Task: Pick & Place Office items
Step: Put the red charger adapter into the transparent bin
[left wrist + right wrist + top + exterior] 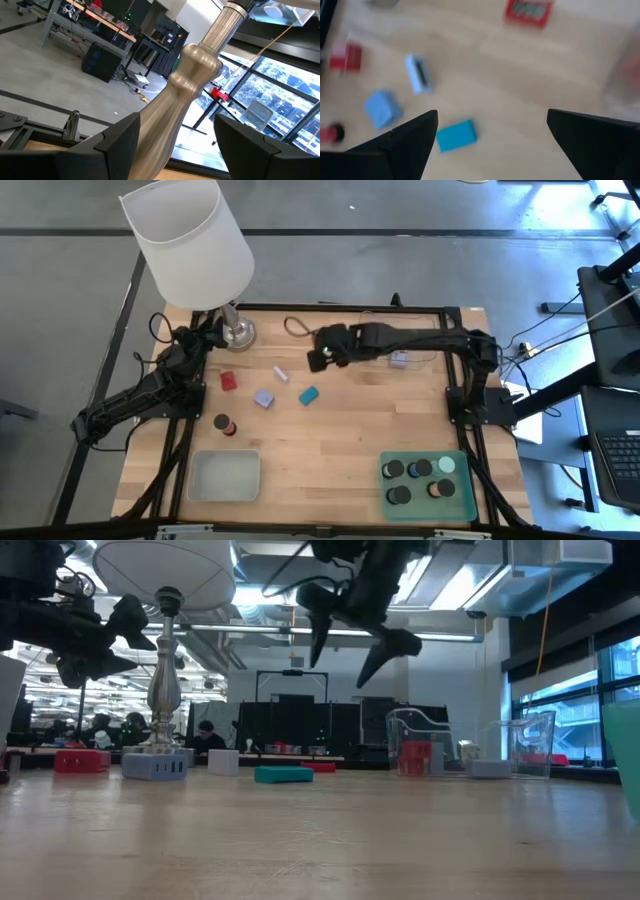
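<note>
A: How much of the surface (330, 450) do you have free?

B: The wooden middle and near part is open. Along your near edge sit a grey tray (225, 476) to the left and a green tray (466, 502) to the right, the green one holding dark cylinders. The lamp (190, 242) stands at the far left corner, a clear tray (395, 340) at the far edge.

A: Where are the loose items?

B: Left of centre, well apart from the trays: a red block (228, 381), a lilac-blue block (264, 398), a teal block (308, 395), a small pale piece (280, 373) and a red cylinder (224, 424) with a black top. The teal block's long axis runs slanted across the boards; the pale piece lies slanted too.

A: And your pincers?

B: Your right pincer (318, 358) hangs above the surface just beyond the teal block, fingers spread wide, holding nothing. Your left pincer (205, 337) sits at the lamp's metal stem (187, 90), fingers apart on either side of it.
</note>
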